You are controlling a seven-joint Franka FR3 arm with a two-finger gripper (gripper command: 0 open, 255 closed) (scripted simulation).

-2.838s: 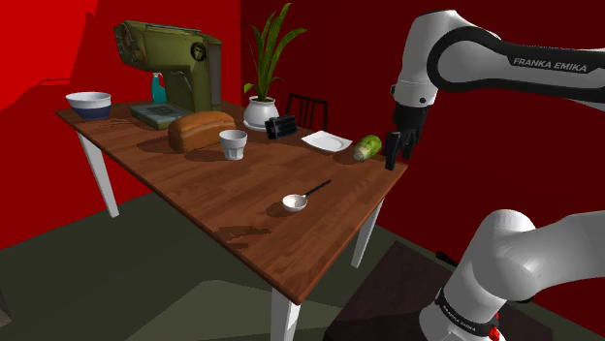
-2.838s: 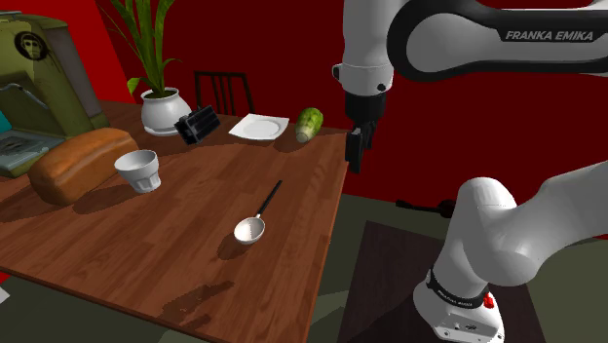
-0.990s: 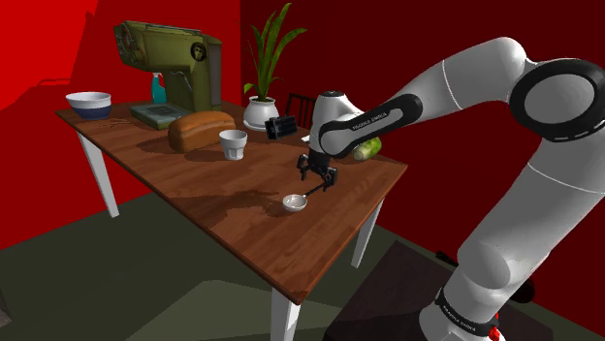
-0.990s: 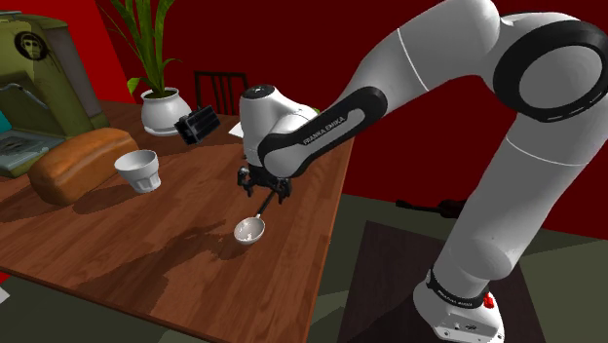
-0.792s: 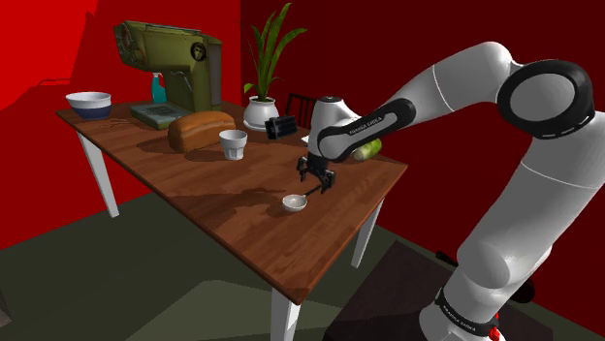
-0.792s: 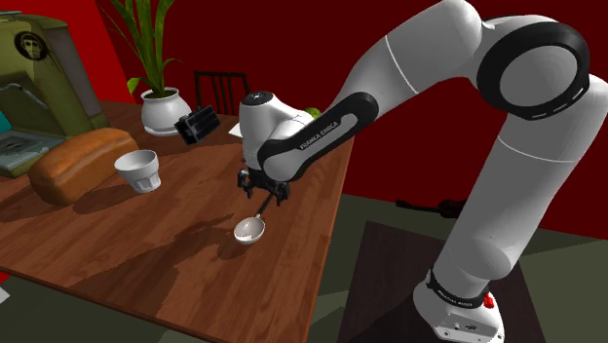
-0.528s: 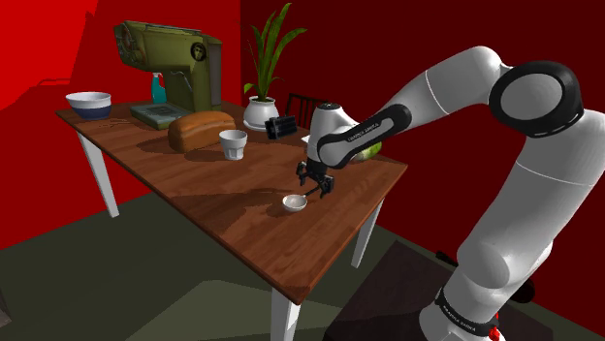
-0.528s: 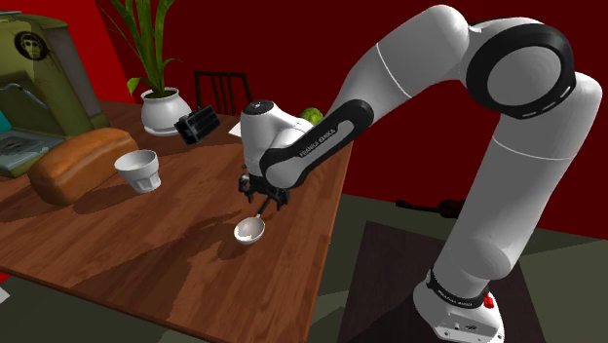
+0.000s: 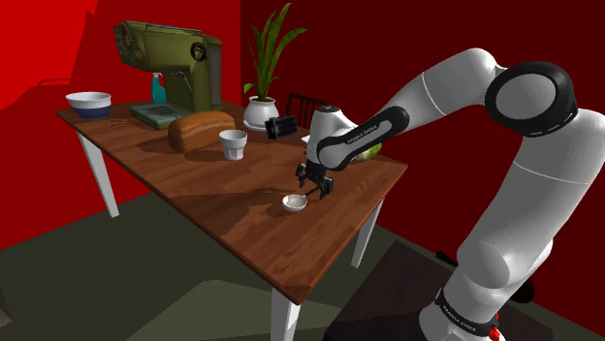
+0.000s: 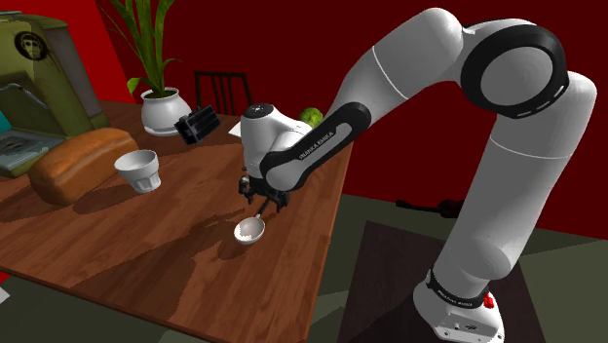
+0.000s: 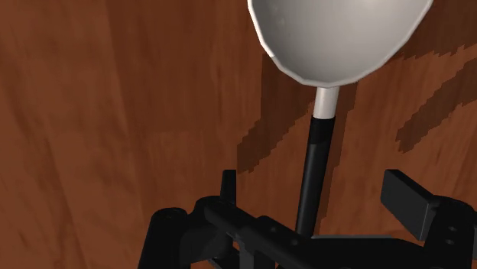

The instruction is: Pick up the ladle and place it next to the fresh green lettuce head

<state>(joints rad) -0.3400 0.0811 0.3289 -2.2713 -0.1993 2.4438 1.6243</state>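
The ladle lies on the brown wooden table (image 9: 223, 208), its white bowl (image 9: 294, 202) toward the table's front and its black handle (image 11: 313, 172) pointing back at the green lettuce head (image 10: 310, 115). My gripper (image 9: 314, 190) is down over the handle, just behind the bowl (image 10: 249, 231). In the wrist view the gripper (image 11: 317, 195) stands open, with the handle running between the two fingers and touching neither; the white bowl (image 11: 336, 38) lies just beyond them. The arm hides most of the lettuce (image 9: 367, 151) in the shoulder view.
A bread loaf (image 9: 202, 129), a white cup (image 9: 233, 144), a black object (image 9: 280, 127), a potted plant (image 9: 264, 102), a green coffee machine (image 9: 170, 68) and a bowl (image 9: 88, 103) stand further back. The table's edge runs close behind the lettuce.
The arm swung in from beside the table to above the ladle, then sank a little lower over the handle. The ladle has not moved.
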